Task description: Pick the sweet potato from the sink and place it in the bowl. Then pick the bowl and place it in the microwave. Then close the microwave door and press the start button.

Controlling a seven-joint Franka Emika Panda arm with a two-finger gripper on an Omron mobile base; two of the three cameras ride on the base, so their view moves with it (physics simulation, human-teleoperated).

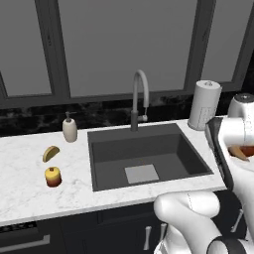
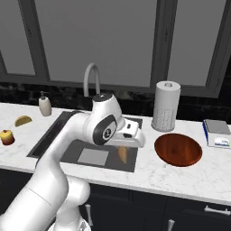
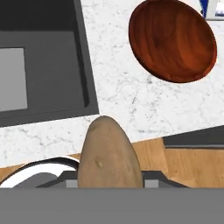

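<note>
the gripper hangs over the front right corner of the sink, above the rim, and it is clamped on the potato. in the right base view the potato hangs down from under the white hand, its tapered end pointing to 6 o'clock, lifted clear of the basin. in the hand view the potato stands up from the bottom edge at 6 o'clock (the finger tips themselves are hidden behind it), so i judge the grip from the potato hanging free under the hand.

the bowl sits on the white marble counter, to the right of the sink and well apart from the gripper, at about 3 o'clock from it in the right base view. in the hand view the bowl is at 1 o'clock from the potato, with bare counter between them. nothing lies in the bowl.

the faucet rises behind the sink at 12 o'clock. a paper towel roll stands just behind the bowl. in the left base view a soap bottle stands at the left back corner of the sink, and at 9 o'clock from the basin lie a yellow-brown crescent and a red-yellow fruit, near each other but not touching.
</note>
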